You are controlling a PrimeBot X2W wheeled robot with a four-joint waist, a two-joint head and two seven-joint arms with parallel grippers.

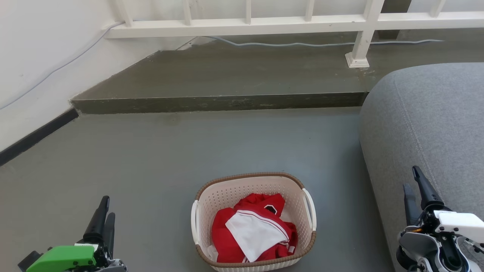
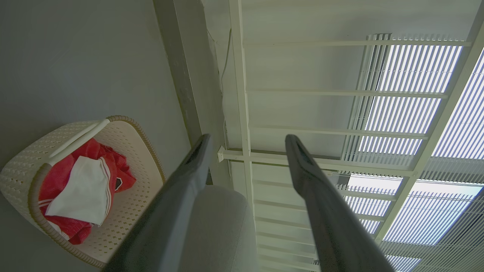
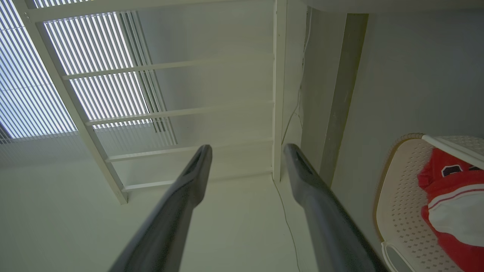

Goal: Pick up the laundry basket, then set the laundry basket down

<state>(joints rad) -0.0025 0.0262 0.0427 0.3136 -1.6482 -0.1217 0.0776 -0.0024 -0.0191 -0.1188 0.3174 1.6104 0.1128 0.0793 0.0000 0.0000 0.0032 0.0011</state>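
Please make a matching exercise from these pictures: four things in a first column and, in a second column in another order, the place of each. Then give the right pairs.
Column one
1. laundry basket
2. red and white clothing
3. grey sofa
4. white railing

Column two
A. standing on the raised step at the back
B. on the floor, low in the middle of the head view
C. lying inside the basket
D. along the right side of the head view

Right pairs: 1-B, 2-C, 3-D, 4-A

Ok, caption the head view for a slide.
Laundry basket of clothes on the floor, left gripper and right gripper open.
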